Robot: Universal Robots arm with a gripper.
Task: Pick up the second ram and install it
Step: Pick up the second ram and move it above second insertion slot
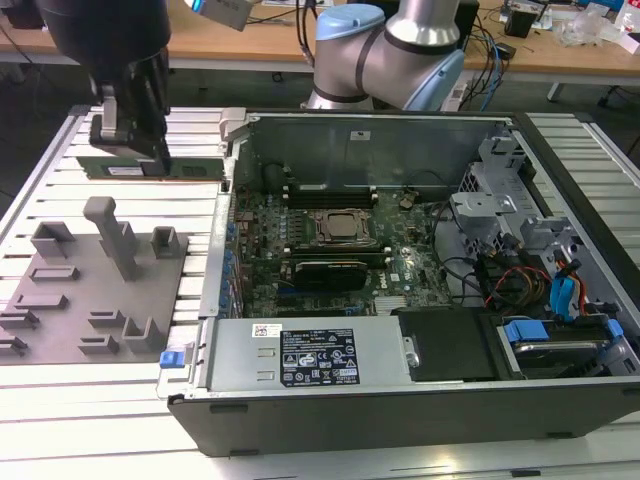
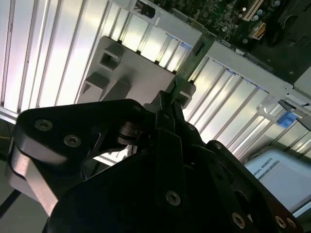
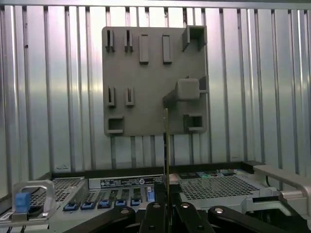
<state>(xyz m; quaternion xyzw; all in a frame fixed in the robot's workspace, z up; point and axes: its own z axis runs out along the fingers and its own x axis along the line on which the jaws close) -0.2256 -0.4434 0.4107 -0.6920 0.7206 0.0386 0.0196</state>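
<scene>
Closure of the gripper [image 1: 130,148] on the second ram [image 1: 150,167] is shown in the exterior view. The green stick is held level by its upper edge, raised above the slatted table [image 1: 80,410]. It is placed beyond the far edge of the grey fixture plate [image 1: 90,300], to the exterior view's left of the open computer case [image 1: 400,400]. In both wrist views the stick [image 3: 166,160] [image 2: 192,65] is seen edge-on, pinched between the black fingers [image 3: 154,218], with the plate lying well below it.
</scene>
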